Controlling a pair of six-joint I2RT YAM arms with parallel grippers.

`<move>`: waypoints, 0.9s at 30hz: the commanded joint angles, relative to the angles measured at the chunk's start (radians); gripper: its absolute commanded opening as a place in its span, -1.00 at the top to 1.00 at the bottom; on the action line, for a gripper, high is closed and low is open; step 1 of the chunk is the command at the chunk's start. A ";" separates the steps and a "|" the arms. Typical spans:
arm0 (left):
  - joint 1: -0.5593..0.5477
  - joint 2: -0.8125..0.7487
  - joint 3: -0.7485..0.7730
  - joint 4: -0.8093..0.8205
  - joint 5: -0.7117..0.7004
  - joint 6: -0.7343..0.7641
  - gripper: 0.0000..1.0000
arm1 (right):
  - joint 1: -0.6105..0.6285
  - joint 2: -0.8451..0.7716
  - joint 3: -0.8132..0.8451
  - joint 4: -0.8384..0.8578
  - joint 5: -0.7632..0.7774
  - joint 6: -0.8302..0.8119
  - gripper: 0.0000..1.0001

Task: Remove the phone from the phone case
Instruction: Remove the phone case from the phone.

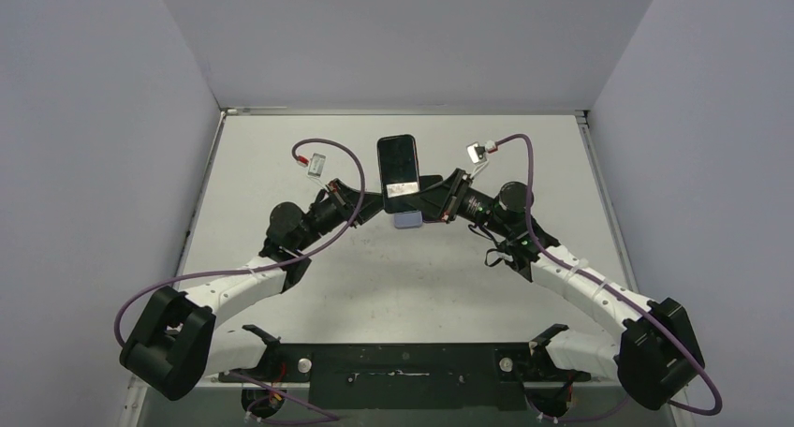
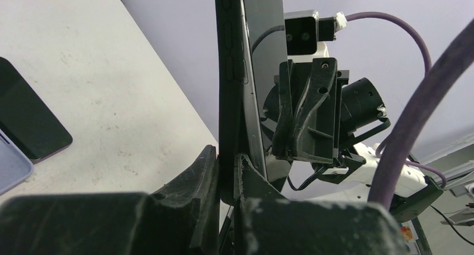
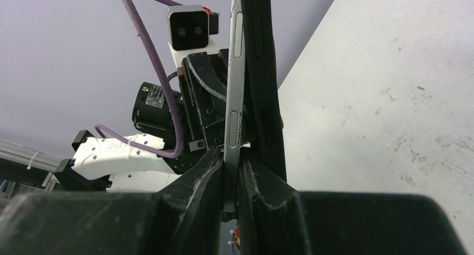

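A phone in a black case [image 1: 397, 169] is held up over the table's middle between both grippers. My left gripper [image 1: 374, 202] is shut on the black case's edge [image 2: 229, 76], the one with raised button bumps. My right gripper [image 1: 433, 205] is shut on the phone's grey metal edge [image 3: 233, 98]. In the right wrist view the black case [image 3: 262, 70] stands beside that edge, partly split away from it. The phone's grey side [image 2: 258, 70] shows next to the case in the left wrist view.
A second dark phone [image 2: 28, 118] and a lavender case [image 2: 8, 168] lie flat on the table below; the lavender piece also shows in the top view [image 1: 407, 220]. Purple cables loop from both wrists. The grey walls close in on three sides.
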 commanded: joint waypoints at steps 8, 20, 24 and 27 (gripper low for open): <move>0.003 -0.029 0.085 -0.153 -0.222 0.090 1.00 | 0.021 -0.066 0.003 -0.119 -0.120 -0.105 1.00; 0.015 0.033 0.134 -0.198 -0.364 0.104 1.00 | 0.021 -0.036 0.007 -0.231 -0.184 -0.157 1.00; 0.020 0.043 0.156 -0.239 -0.351 0.146 1.00 | 0.000 -0.058 0.000 -0.276 -0.152 -0.197 1.00; 0.020 0.031 0.152 -0.347 -0.338 0.196 1.00 | -0.047 -0.088 -0.037 -0.318 -0.117 -0.235 1.00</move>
